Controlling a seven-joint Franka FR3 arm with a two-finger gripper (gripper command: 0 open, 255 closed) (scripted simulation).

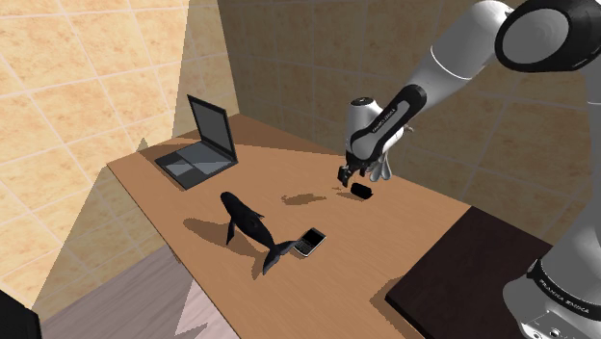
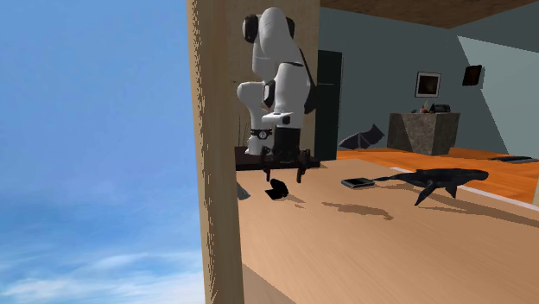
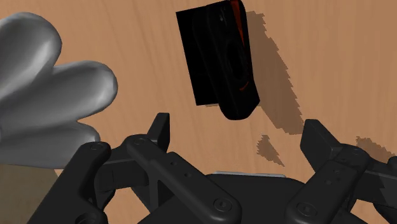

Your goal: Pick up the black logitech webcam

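Webcam point(image 3: 219, 63), where is it?
Flat on the table point(image 3: 127, 44), just ahead of the gripper point(image 3: 240, 130), untouched; the fingers stand apart.
Best approach?
Shift forward to straddle it, lower squarely, then close across its narrow sides. The phone point(image 1: 309, 242) lies well apart.

A grey lobed object point(image 3: 51, 95) sits near the black webcam point(image 3: 219, 60), close beside one finger of the pincer point(image 3: 238, 127), whose fingers stand spread above the bench point(image 1: 414, 231). On the webcam's other sides the wood lies bare. The whale figure point(image 1: 248, 226) and the phone point(image 1: 309, 242) lie close together, toward the bench's front edge. The open laptop point(image 1: 202, 144) stands at the corner on the shoulder view's left.
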